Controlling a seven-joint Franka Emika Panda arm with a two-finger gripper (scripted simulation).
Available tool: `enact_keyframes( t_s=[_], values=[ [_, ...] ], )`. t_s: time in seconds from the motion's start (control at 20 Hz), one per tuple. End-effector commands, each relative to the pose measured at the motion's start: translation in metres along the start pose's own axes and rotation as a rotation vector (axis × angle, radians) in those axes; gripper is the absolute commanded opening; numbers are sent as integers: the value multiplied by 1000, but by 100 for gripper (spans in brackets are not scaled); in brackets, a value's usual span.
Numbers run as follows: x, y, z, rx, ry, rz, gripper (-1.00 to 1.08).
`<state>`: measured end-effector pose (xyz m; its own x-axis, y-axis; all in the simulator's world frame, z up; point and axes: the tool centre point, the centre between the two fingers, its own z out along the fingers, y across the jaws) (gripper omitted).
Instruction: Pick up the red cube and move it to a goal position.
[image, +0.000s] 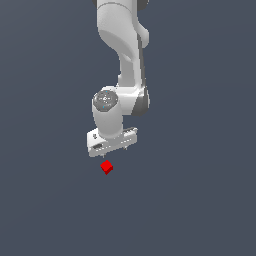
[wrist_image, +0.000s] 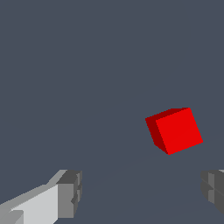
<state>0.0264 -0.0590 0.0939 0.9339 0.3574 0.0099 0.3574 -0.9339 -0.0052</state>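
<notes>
The red cube (image: 106, 167) is tiny and bright red. It lies on the dark grey floor just below the gripper in the exterior view. In the wrist view the red cube (wrist_image: 175, 130) sits ahead of the fingers, nearer the one at the picture's edge, and outside the gap between them. My white gripper (image: 116, 148) points down over the floor, with its fingers spread wide. The grey fingertips (wrist_image: 70, 194) stand far apart and hold nothing. The cube is apart from both fingers.
A plain dark grey floor (image: 200, 200) fills both views. The white arm (image: 125, 50) rises from the gripper to the upper edge of the exterior view. No other object shows.
</notes>
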Motion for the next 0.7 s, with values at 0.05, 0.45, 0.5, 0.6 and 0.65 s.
enact_keyframes(
  t_s=[0.05, 0.45, 0.5, 0.6, 0.65],
  values=[
    [3, 13, 18, 0, -2, -85, 100],
    [14, 39, 53, -2, -7, -253, 100],
    [16, 41, 56, -2, -8, -269, 100],
    [18, 45, 62, -2, -9, -297, 100],
    [19, 46, 64, -2, -9, -309, 100]
  ],
)
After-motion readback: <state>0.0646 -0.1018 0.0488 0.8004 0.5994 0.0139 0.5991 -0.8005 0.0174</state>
